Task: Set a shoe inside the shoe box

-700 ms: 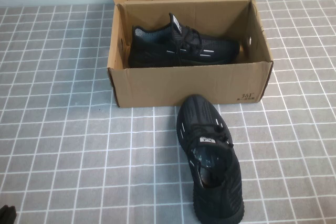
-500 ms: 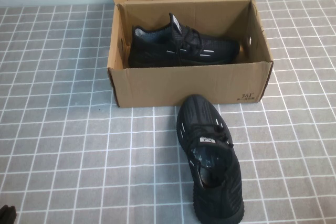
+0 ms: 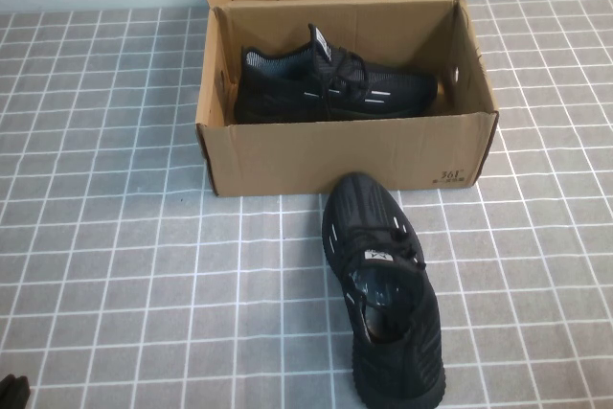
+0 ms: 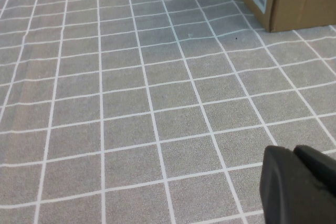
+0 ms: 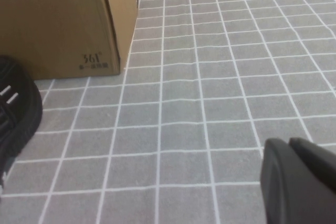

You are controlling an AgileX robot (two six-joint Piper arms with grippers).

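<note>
Facing shoe box (image 3: 345, 155): left gripper (image 4: 295, 156), right gripper (image 5: 290, 145).

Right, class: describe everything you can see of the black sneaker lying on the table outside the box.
The black knit lace-up sneaker lies upright on its sole on the grey tiled table, toe toward the brown cardboard shoe box's front wall, heel nearest the camera. White dashes mark its side; a white-marked label sits on the tongue. Neither the left end effector nor the right end effector touches it.
</note>
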